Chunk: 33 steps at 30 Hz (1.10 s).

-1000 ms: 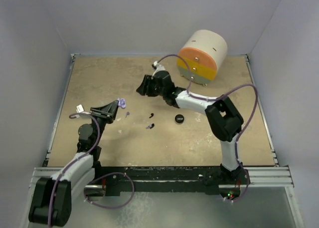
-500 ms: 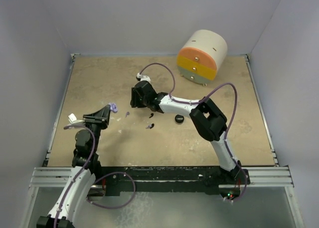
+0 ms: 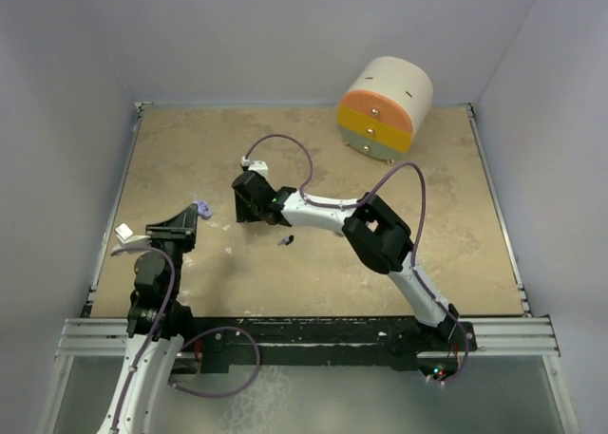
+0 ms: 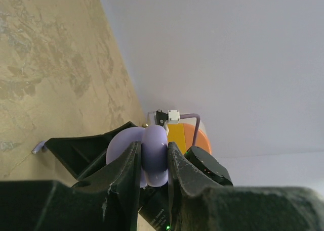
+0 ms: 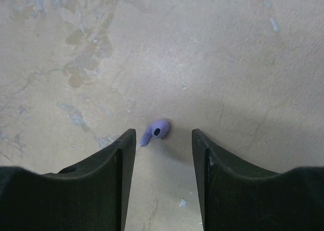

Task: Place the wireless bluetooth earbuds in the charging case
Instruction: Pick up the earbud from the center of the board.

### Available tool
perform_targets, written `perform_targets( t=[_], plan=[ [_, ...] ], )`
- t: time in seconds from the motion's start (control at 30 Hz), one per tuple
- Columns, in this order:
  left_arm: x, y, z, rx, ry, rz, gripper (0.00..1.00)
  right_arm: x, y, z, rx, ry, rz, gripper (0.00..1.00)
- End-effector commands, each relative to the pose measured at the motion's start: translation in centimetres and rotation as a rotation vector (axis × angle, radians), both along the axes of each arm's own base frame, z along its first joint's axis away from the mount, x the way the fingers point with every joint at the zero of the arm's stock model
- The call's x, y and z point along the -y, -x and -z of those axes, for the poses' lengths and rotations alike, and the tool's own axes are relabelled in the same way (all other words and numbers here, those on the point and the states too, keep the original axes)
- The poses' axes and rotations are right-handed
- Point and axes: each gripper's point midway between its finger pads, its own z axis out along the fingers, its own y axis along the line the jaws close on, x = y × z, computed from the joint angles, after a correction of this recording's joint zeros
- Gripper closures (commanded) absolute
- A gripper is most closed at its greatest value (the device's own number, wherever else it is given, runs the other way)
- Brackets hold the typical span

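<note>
A lavender earbud (image 5: 157, 131) lies on the tan table, just beyond and between the tips of my right gripper (image 5: 163, 136), which is open and empty above it. In the top view my right gripper (image 3: 249, 202) hides that earbud. Another small earbud (image 3: 285, 239) lies just right of it. My left gripper (image 3: 193, 216) is shut on the lavender charging case (image 3: 202, 207) and holds it above the table at the left. In the left wrist view the case (image 4: 121, 145) is pinched between the fingers of my left gripper (image 4: 153, 150) and looks partly open.
A round cream drum with orange, yellow and green drawer fronts (image 3: 385, 106) lies at the back right; it also shows in the left wrist view (image 4: 177, 132). The right arm's elbow (image 3: 375, 239) spans the table's middle. Grey walls enclose the table.
My right gripper has swung left and nearer, ending over the lavender earbud; its arm now covers the black puck. My left gripper has drawn back left with the case.
</note>
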Motion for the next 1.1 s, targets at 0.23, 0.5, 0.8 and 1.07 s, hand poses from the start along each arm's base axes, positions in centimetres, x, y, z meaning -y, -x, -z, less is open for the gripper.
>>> perform_targets(
  t=[0.23,0.5,0.8,1.07],
  plan=[
    [-0.2,0.3,0.4,-0.055,-0.004,-0.009,1.0,-0.1,0.0,-1.0,0.003,0.003,0.068,0.5],
    [-0.8,0.9,-0.4,-0.055,-0.031,-0.033,1.0,-1.0,0.4,-0.1,-0.003,0.011,0.048,0.52],
    [-1.2,1.4,-1.0,-0.053,-0.049,-0.052,1.0,-1.6,0.6,0.7,-0.005,0.019,0.035,0.54],
    [-1.2,1.4,-0.8,-0.057,-0.052,-0.053,1.0,-1.6,0.8,1.6,-0.01,0.041,0.031,0.59]
  ],
)
